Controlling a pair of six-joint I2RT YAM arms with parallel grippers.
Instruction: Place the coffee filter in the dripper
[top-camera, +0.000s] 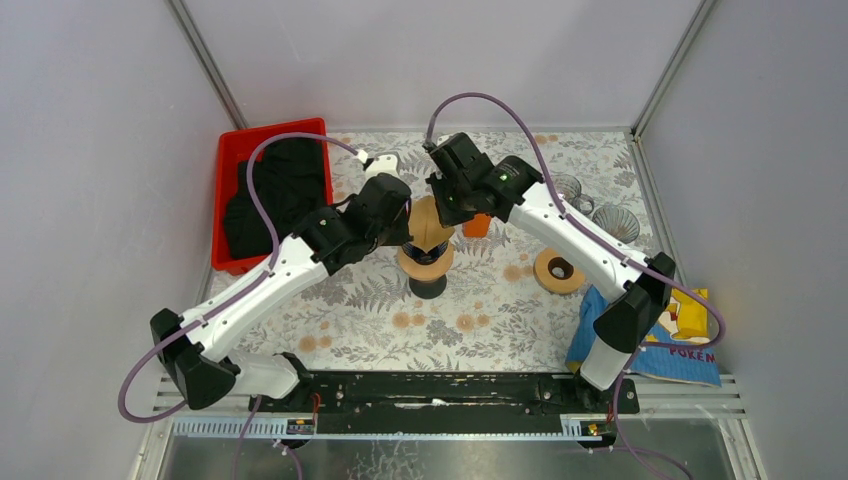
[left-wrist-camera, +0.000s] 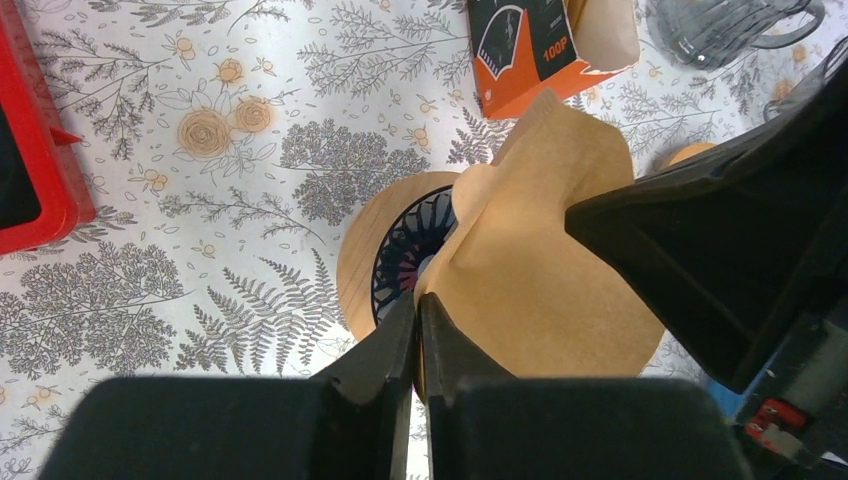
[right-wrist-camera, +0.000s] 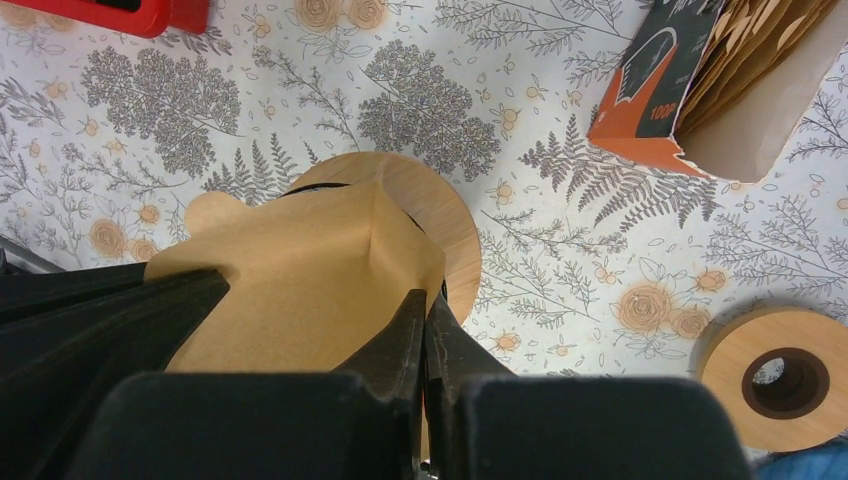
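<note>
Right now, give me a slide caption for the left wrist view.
Over a black ribbed dripper, the left gripper and right gripper pinch a brown paper coffee filter.

A red bin (top-camera: 228, 160) sits far left with a black cloth (top-camera: 280, 195) inside. An orange box (left-wrist-camera: 520, 60) of brown papers lies on the flowery tablecloth (top-camera: 350, 320). Glass cups (top-camera: 615, 222) stand far right. Nearer lies a wooden ring (top-camera: 545, 275), beside a blue bag (top-camera: 590, 335).
</note>
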